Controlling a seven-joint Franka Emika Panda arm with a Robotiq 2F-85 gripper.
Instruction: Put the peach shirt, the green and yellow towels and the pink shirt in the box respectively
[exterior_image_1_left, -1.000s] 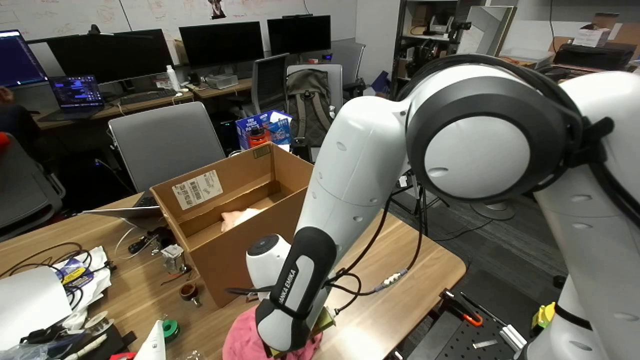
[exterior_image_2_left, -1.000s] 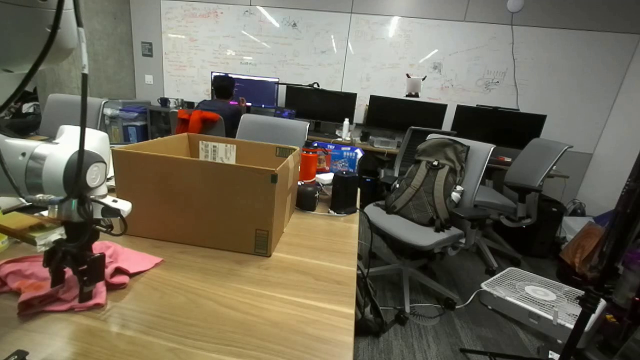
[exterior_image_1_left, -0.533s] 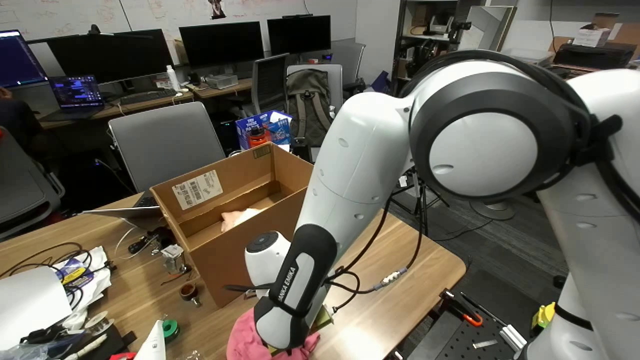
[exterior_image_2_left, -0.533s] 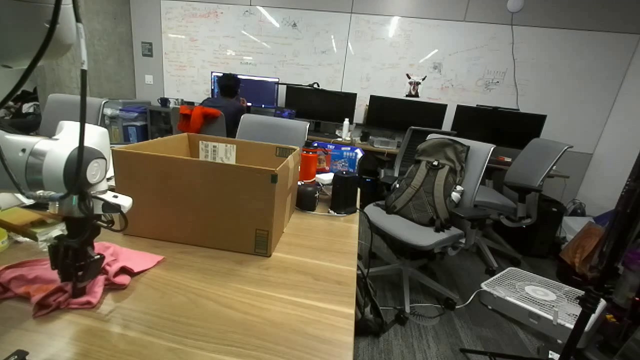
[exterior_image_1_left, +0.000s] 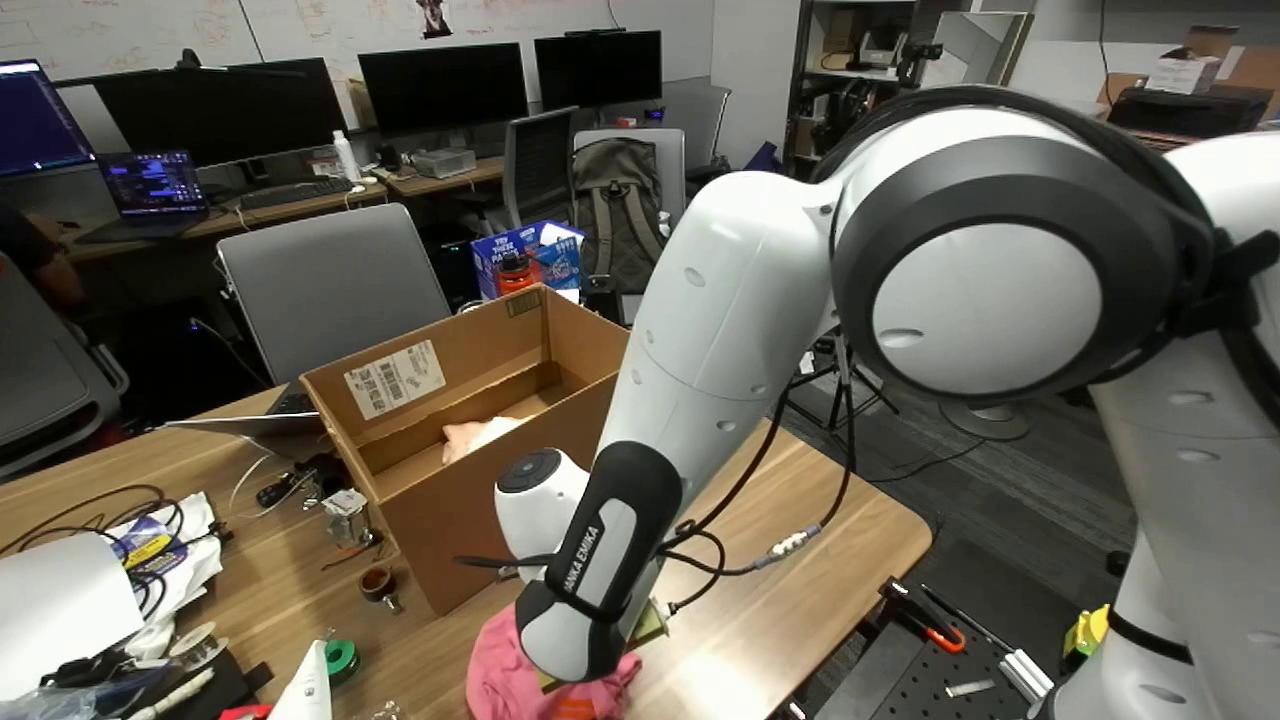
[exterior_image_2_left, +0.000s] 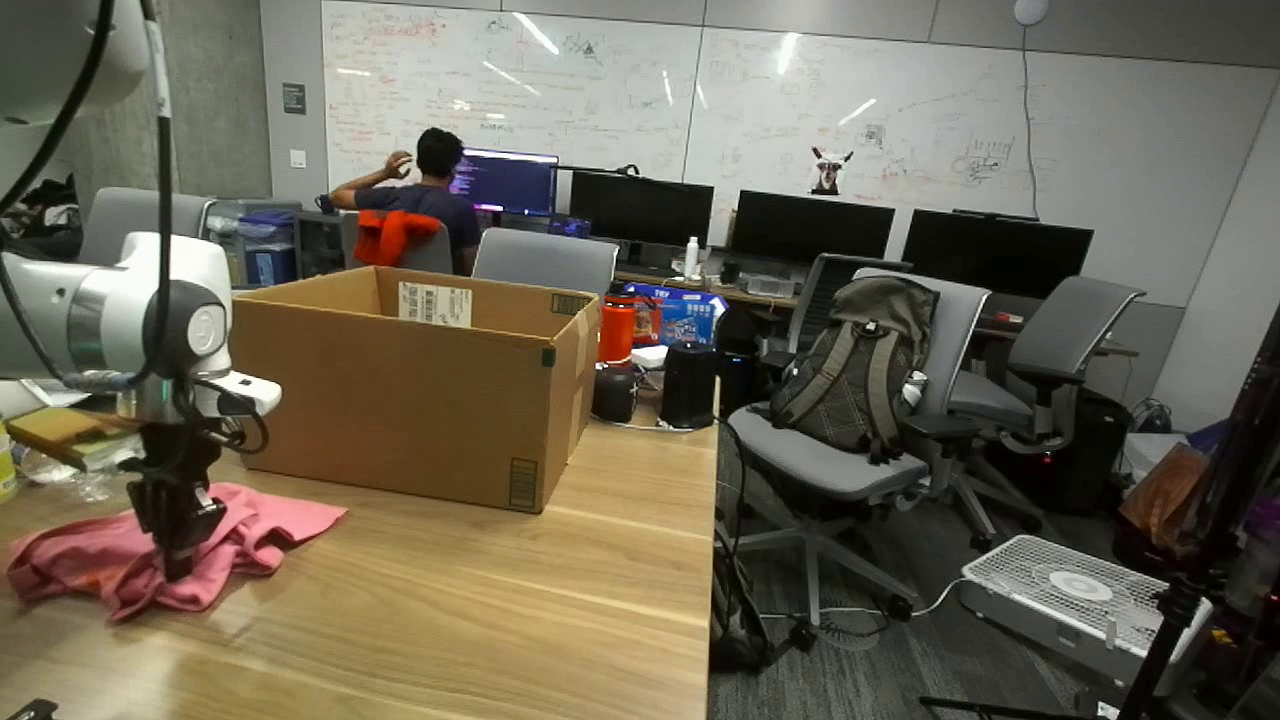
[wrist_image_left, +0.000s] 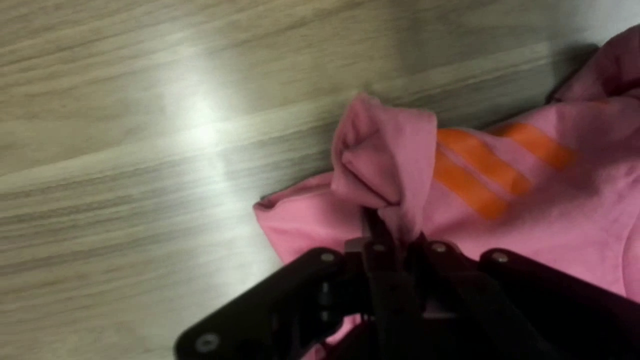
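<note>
Box (exterior_image_1_left: 440, 520): holds the peach shirt (exterior_image_1_left: 462, 442), visible in an exterior view; in an exterior view the near wall (exterior_image_2_left: 400, 400) hides it.
Pink shirt (wrist_image_left: 540, 225): mostly on the table (exterior_image_2_left: 480, 620), near the box.
Gripper (wrist_image_left: 395, 235): clenched on a fold of the pink shirt.
Orange stripes (wrist_image_left: 467, 185): distinct only in the wrist view.

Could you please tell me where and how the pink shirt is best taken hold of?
I would pinch the raised fold of the pink shirt from above: most of it lies low and crumpled on the table, leaving little to grip from the side, while this fold stands up. The gripper appears closed on it.
</note>
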